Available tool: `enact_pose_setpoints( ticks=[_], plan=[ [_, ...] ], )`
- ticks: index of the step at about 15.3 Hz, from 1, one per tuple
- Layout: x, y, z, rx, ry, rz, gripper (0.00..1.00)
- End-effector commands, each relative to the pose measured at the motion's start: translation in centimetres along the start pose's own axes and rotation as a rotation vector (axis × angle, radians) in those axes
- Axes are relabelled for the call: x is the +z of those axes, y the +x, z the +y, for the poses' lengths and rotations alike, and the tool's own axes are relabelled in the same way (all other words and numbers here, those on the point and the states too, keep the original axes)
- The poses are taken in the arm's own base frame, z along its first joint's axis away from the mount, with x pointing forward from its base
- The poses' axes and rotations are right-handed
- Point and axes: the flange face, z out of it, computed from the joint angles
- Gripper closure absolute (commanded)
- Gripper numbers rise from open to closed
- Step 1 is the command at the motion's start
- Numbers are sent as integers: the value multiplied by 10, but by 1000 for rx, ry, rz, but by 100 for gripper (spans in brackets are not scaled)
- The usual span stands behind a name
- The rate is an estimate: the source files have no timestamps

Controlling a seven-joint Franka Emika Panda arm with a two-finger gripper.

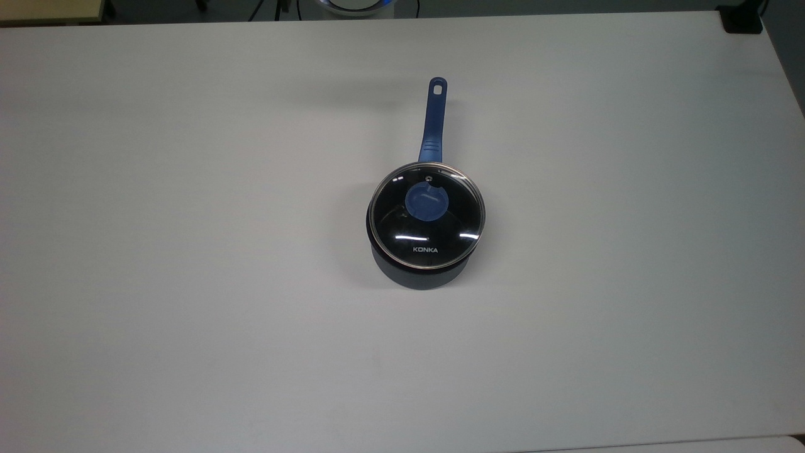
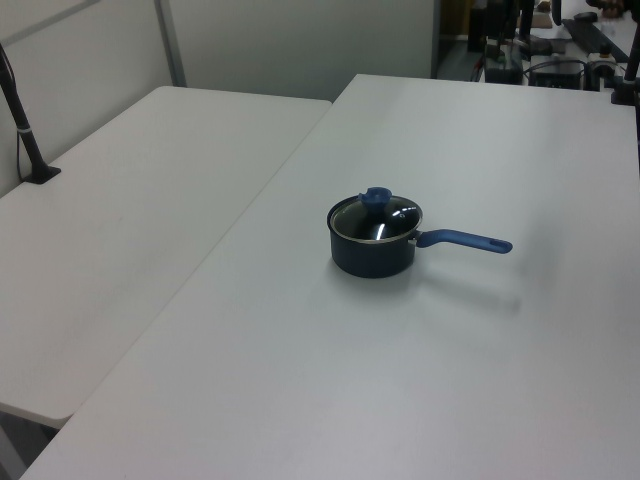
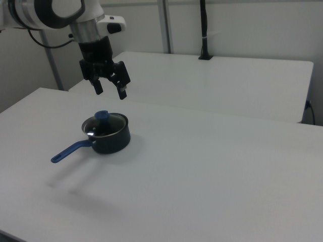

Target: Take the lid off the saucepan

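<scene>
White counter (image 1: pixel 188 283) carries a dark navy saucepan (image 3: pixel 112 140) with a long blue handle (image 1: pixel 433 119); its clear glass lid with blue knob (image 1: pixel 427 211) sits on top. Black fingers (image 3: pixel 121 81) hang spread open above it, gripping nothing.

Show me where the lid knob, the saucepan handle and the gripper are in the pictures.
lid knob (image 1: pixel 427 202), top view, on its blue top face.
saucepan handle (image 1: pixel 433 123), top view, on the middle of its blue shaft.
gripper (image 3: pixel 109 91), right view, midway between its open fingertips.
</scene>
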Motion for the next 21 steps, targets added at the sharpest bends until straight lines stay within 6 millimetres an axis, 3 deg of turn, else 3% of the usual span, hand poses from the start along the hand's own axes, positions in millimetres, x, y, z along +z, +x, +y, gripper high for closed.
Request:
enact_pose_setpoints(
  ticks=[1,12,15,18,20,21],
  plan=[
    [-2,-1,-3,-15,2,8,0],
    [-2,0,-1,-26,2,11,0],
    [13,7,-2,-81,-10,-15,0],
    [32,30,-26,18,1,-17,0],
    [49,43,-60,158,13,-11,0],
    [66,58,-97,251,59,18,0]
  ],
)
